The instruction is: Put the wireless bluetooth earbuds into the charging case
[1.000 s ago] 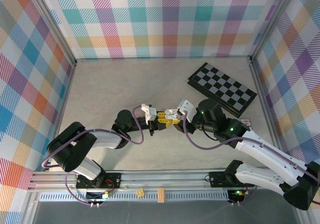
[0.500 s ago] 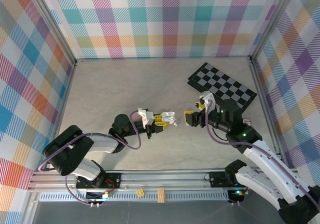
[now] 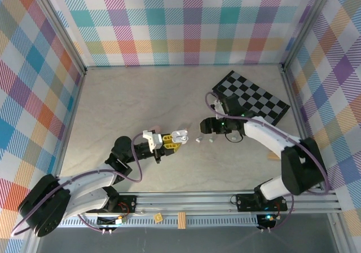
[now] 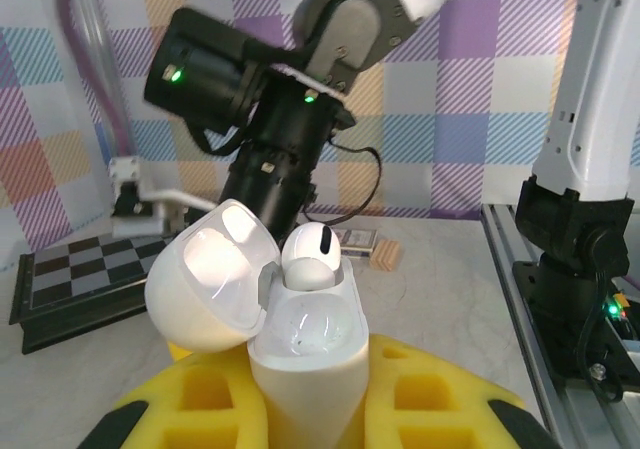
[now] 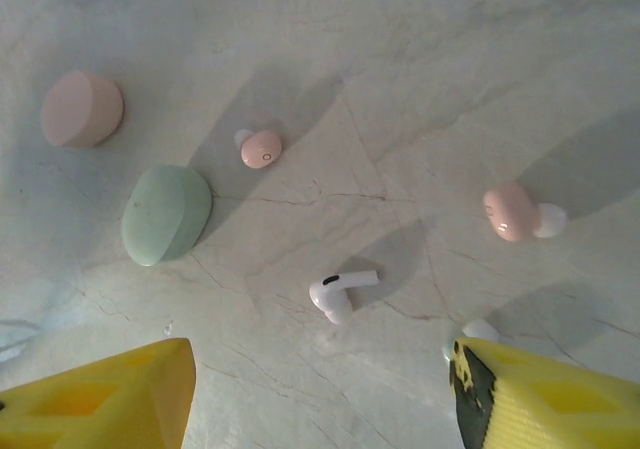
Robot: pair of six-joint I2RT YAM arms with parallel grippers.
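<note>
On the beige stone-look tabletop [image 3: 130, 106] seen from above, the left gripper [image 3: 171, 142] clamps a glossy white plastic charging case [image 3: 180, 136], the right gripper [image 3: 204, 130] nearby. The left wrist view has the case's lid [image 4: 210, 274] open, one white stemmed plastic earbud [image 4: 308, 254] seated inside. In the right wrist view, yellow jaws spread wide above a loose white earbud [image 5: 338, 294], two pink buds [image 5: 260, 149] and a mint pebble case [image 5: 166, 214].

In the left wrist view the glossy white plastic charging case [image 4: 305, 369] runs off the bottom edge, its base hidden between the yellow fingers [image 4: 475, 416] of the left hand [image 4: 310, 409]. The seated white earbud [image 4: 308, 259] hides its stem in the socket. A pale rounded bud [image 5: 478, 329] lies half behind a yellow finger [image 5: 540, 394] of the right hand [image 5: 310, 374]. From above, the loose buds [image 3: 198, 141] are specks, their colours unreadable.
</note>
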